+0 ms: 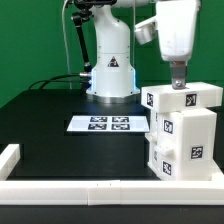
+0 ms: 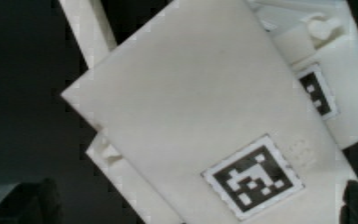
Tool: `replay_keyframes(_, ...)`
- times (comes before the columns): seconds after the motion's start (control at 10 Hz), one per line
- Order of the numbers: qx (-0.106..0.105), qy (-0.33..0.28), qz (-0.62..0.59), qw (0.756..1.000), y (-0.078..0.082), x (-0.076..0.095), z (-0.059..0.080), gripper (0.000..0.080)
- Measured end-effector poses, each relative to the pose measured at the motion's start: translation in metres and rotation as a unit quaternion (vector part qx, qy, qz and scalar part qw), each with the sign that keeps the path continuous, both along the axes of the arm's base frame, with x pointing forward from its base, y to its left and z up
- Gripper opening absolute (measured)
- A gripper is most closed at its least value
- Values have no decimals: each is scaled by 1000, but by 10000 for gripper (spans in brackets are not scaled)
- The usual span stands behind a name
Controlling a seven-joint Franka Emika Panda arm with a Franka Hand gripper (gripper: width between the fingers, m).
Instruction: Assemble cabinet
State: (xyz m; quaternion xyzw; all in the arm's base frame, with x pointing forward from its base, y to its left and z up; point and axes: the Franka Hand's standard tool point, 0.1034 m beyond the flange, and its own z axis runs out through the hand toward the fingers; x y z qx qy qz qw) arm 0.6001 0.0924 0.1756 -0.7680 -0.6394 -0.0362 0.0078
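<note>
Exterior view, left to right. Low white border rail at the exterior view's left edge, another rail along the near edge of the black table. Marker board flat on the table mid-frame, 4 tags visible, just in front of the arm's white base. The cabinet stands upright at the exterior view's right, against the near rail, white, with about 5 tags showing on its front and top blocks. Gripper hangs straight down over the cabinet's top block, tips at or touching the top surface; the jaws are fully open. Wrist view: white cabinet panel fills the frame, tilted, 1 full tag, another partly seen; fingers not clearly visible.
</note>
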Motion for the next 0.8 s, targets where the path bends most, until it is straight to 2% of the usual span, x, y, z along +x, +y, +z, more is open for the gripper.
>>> replay_keyframes(0.3, -12, -13, 98, 995, 0, 1, -3, 797)
replay_keyframes(0.8, -34, -5, 213, 977, -5, -12, -17, 797)
